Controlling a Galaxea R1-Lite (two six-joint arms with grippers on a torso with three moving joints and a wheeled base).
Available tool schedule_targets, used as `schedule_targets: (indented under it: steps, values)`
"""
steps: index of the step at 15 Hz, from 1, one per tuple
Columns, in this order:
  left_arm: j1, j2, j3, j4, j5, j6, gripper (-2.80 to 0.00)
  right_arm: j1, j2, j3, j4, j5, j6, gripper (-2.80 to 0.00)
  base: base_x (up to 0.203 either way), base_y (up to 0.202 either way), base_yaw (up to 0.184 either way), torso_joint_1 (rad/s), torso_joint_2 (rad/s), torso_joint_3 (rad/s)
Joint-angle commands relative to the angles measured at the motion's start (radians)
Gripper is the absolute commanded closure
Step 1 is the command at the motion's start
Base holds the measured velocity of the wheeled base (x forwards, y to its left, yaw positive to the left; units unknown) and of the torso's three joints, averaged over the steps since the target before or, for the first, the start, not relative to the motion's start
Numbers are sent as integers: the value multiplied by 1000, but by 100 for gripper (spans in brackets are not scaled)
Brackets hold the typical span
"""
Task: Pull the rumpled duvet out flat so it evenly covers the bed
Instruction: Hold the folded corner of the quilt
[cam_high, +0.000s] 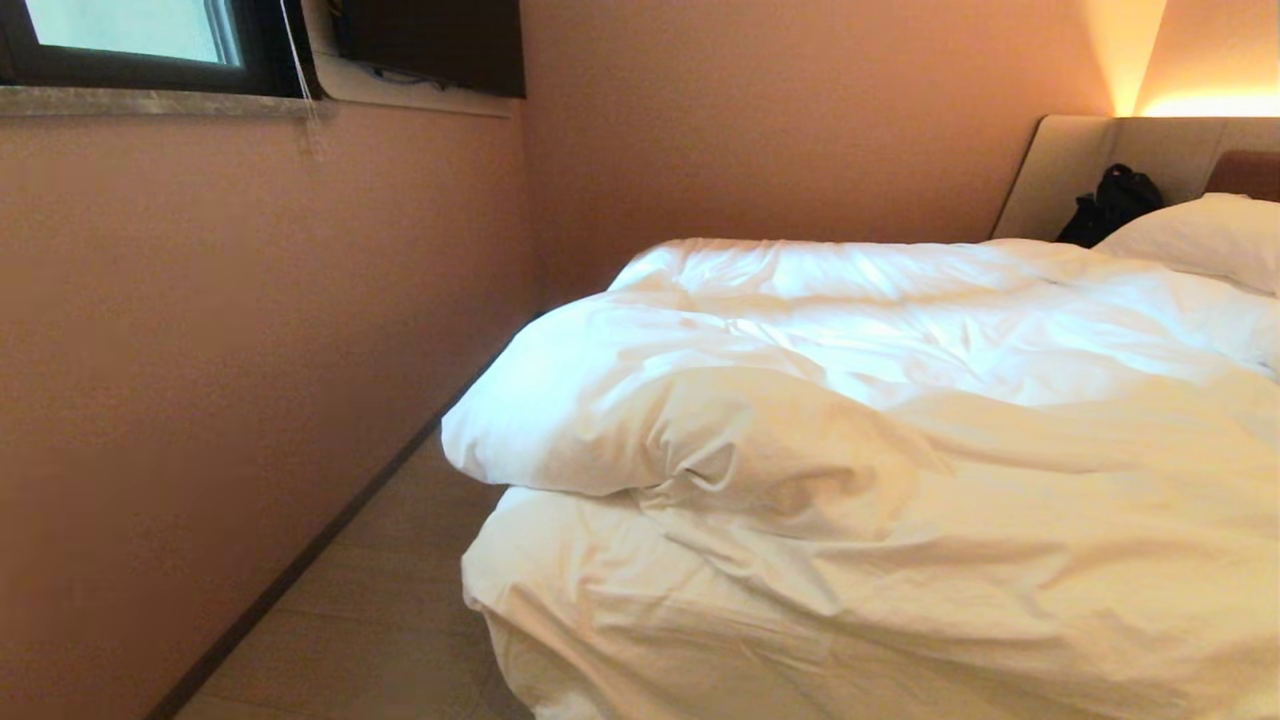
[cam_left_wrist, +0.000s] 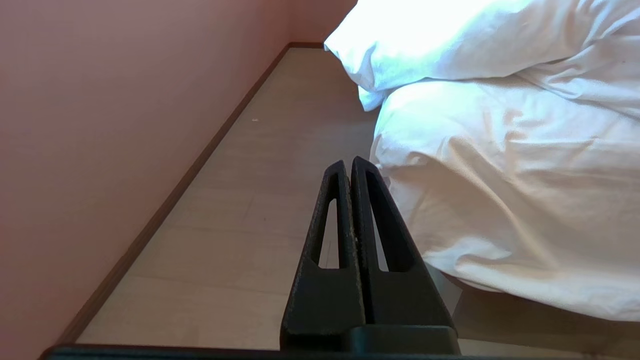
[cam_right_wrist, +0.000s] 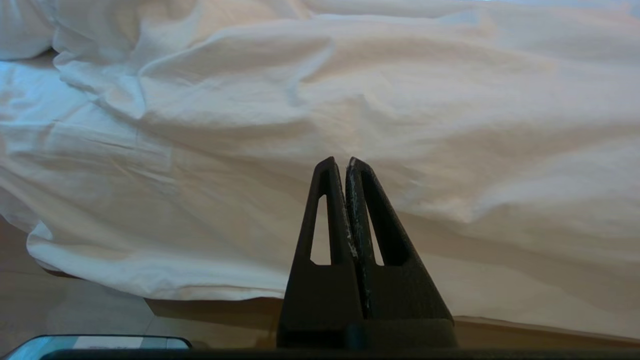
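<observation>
- Duvet (cam_high: 900, 420) fills the right and lower right of my head view, lying rumpled on the bed (cam_high: 1100, 160); a thick fold is bunched back on itself near the frame's centre, over a lower layer that hangs off the corner at the bottom.
- I see a pillow (cam_high: 1200, 235) at the upper right edge, with a dark bag (cam_high: 1110, 205) just beside it against the beige headboard.
- Floor (cam_high: 380, 610) runs as a narrow strip at lower left, between the bed and the pink wall (cam_high: 200, 350); a window (cam_high: 130, 30) sits in the upper left corner.
- Neither arm shows in my head view.
- Left end effector (cam_left_wrist: 349, 162): in its wrist view the fingers are clenched together with nothing between them, pointing along the floor strip, the duvet's hanging corner just beside it at centre right of the frame.
- Right end effector (cam_right_wrist: 341, 162): fingers clenched, gripping nothing, aimed at the duvet's creased side, which fills most of that frame; the cloth's lower edge hangs above the floor at lower left.
</observation>
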Motion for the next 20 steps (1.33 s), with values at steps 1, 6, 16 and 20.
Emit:
schedule_targets:
  steps: [1, 6, 16, 20]
  values:
    - [0, 0, 0, 0, 0, 0, 0, 0, 1, 0, 0, 0, 0, 0, 0, 0, 0, 0, 0, 0]
    - [0, 0, 0, -2, 0, -3, 0, 0, 1, 0, 0, 0, 0, 0, 0, 0, 0, 0, 0, 0]
    - [0, 0, 0, 0, 0, -3, 0, 0, 1, 0, 0, 0, 0, 0, -1, 143, -1, 2, 2, 2]
    - [0, 0, 0, -1, 0, -2, 0, 0, 1, 0, 0, 0, 0, 0, 0, 0, 0, 0, 0, 0]
